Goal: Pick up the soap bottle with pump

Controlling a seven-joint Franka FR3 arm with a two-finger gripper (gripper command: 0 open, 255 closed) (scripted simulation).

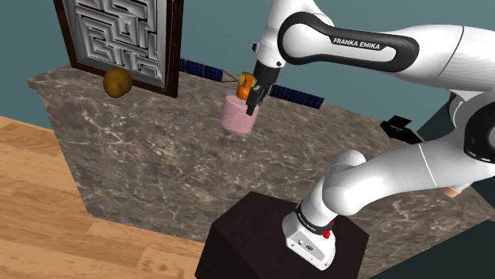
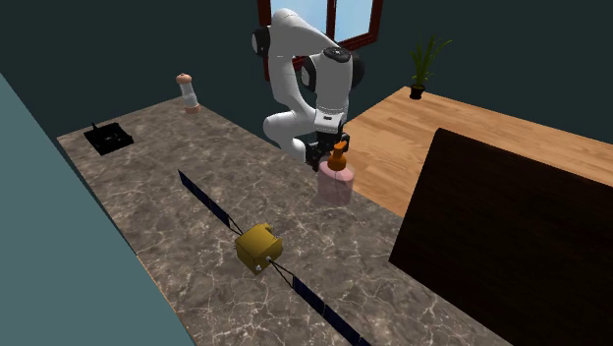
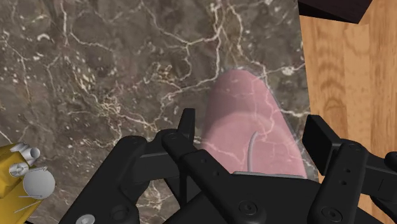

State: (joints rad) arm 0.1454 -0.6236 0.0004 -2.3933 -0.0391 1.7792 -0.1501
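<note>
The end effector hung spread around the pump of the pink soap bottle; an off-centre squeeze could've toppled it.

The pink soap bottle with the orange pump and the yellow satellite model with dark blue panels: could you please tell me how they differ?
The pink soap bottle stands upright and rounded; the yellow satellite model is boxy and low, its dark blue panels stretched out sideways. The black gripper is at the bottle's orange pump, while the satellite model lies apart from it. Both appear to rest on the dark veined marble countertop.
</note>
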